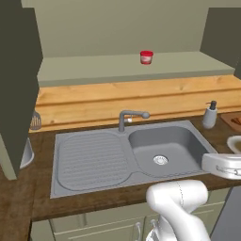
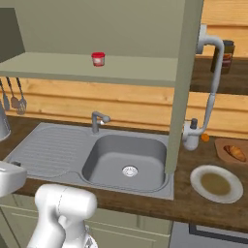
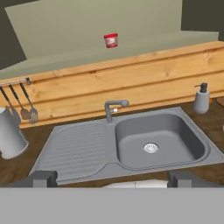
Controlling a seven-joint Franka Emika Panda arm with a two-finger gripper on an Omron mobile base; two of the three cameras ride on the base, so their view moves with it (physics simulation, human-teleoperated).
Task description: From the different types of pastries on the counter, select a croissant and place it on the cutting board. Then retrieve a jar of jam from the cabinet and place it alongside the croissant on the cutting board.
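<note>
From the left base view, the jar of jam stands alone on the pale shelf of the open cabinet, above the bare steel sink in the counter. From the right base view, the croissant lies on what seems to be the cutting board, cut off at the frame's edge, beside a round plate. In the hand view the gripper has its jaws spread wide, clasping nothing, well short of the jar

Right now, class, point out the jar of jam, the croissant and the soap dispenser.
jar of jam [image 1: 146, 57]: left base view, on its whitish-red body.
croissant [image 2: 236, 152]: right base view, on its ridged crust.
soap dispenser [image 3: 201, 101]: hand view, on its pale body.
</note>
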